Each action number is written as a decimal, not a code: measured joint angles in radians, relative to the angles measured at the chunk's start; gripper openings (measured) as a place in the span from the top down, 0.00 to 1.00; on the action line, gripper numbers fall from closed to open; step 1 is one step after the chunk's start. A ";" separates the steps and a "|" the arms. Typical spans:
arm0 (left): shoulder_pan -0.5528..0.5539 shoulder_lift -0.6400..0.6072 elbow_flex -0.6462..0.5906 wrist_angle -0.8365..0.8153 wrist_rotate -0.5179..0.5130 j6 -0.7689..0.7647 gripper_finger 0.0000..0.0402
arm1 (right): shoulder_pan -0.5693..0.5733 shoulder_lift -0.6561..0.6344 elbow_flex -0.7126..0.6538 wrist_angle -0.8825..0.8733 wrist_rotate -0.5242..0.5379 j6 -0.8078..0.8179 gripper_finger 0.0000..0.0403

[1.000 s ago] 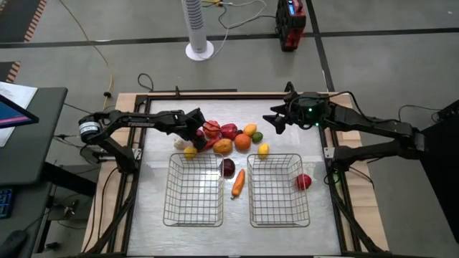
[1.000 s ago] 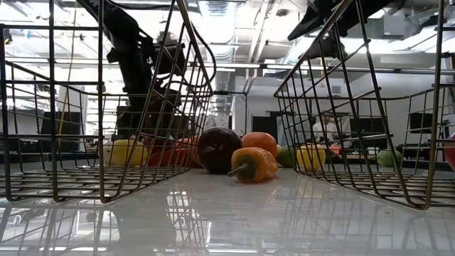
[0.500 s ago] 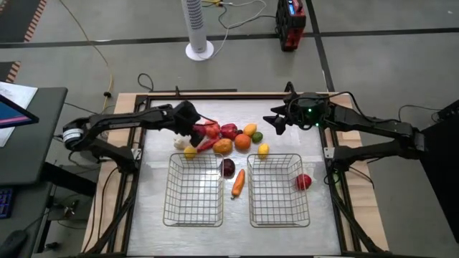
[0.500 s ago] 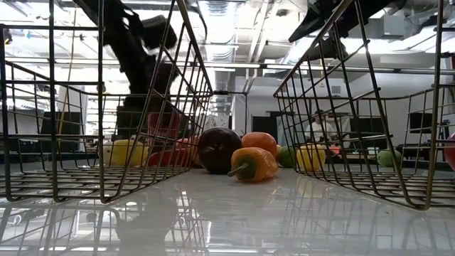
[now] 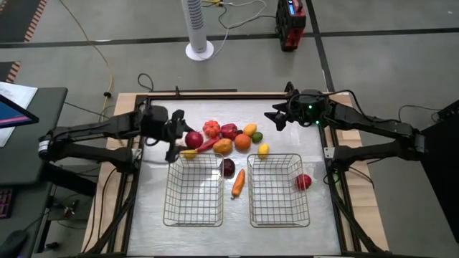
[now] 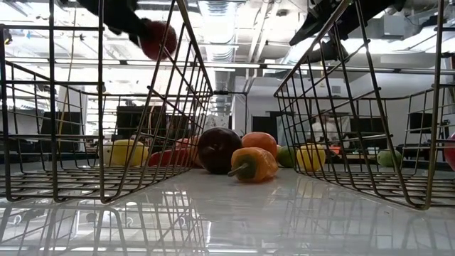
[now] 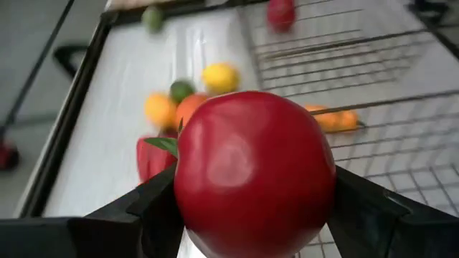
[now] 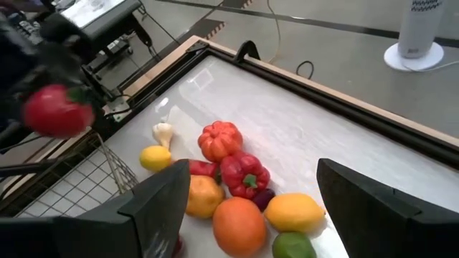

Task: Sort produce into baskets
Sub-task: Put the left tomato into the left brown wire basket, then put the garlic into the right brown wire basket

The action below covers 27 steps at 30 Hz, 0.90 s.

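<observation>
While left gripper (image 5: 188,140) clamps red apple (image 5: 193,140), orange pepper lies lengthwise between baskets (image 5: 193,190)

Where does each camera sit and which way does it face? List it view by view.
High: overhead, slanting down; both arms, baskets.
Low: table-top height, level through the mesh; arms overhead.
Left wrist: on the left gripper, its fingers clamping a red apple.
Right wrist: on the right gripper, open above the pile.
Shared: the apple shows in all four.

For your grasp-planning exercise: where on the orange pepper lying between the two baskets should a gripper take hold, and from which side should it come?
Grip the orange pepper across its thicker middle, coming straight down from above. It lies flat on the table in the narrow lane between the baskets, so their wire walls likely block a sideways approach; fingers should close across its width.
</observation>
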 joint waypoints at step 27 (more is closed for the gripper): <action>-0.296 0.025 0.005 -0.124 -0.123 -0.663 0.06 | 0.002 0.020 0.001 -0.002 -0.057 0.017 0.18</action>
